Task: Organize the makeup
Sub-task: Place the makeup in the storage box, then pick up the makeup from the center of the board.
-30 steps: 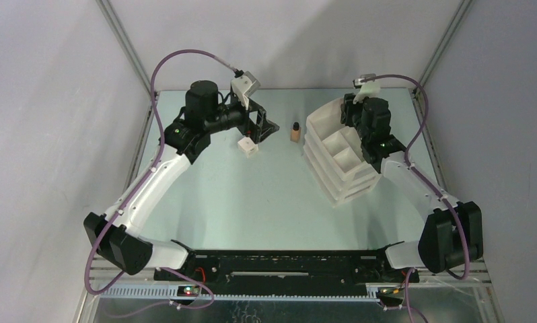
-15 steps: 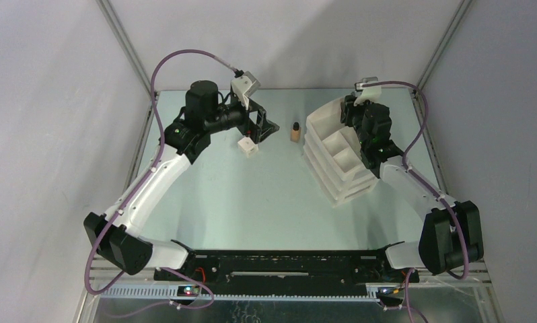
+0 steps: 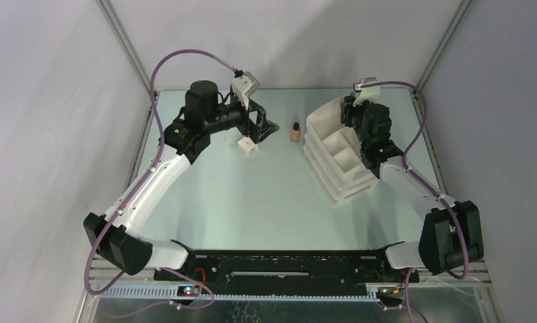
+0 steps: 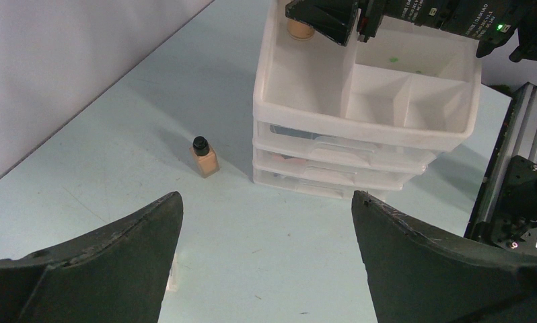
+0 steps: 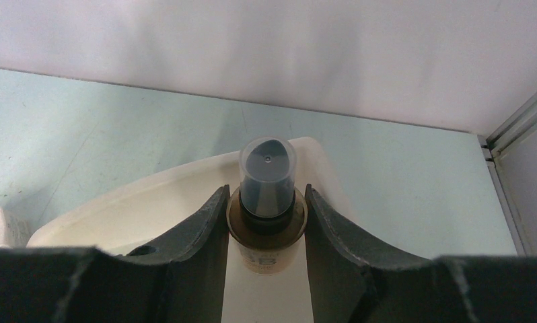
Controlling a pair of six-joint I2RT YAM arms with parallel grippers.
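White plastic drawer organizer [image 3: 336,158] sits right of centre in the overhead view. The right gripper [image 5: 266,202] hangs over its top tray's back corner pinching a beige bottle with a clear-capped black pump [image 5: 267,168], probably to stand it there. Left gripper [image 4: 266,202] is spread wide, facing a second beige black-capped bottle [image 3: 295,132] standing upper middle. Small white box [image 3: 247,146] lies nearby. Drawer contents are too blurry to call, and the pinched bottle's base is hidden.

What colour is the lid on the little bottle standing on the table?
Black, on a beige bottle; the left wrist view shows it best.
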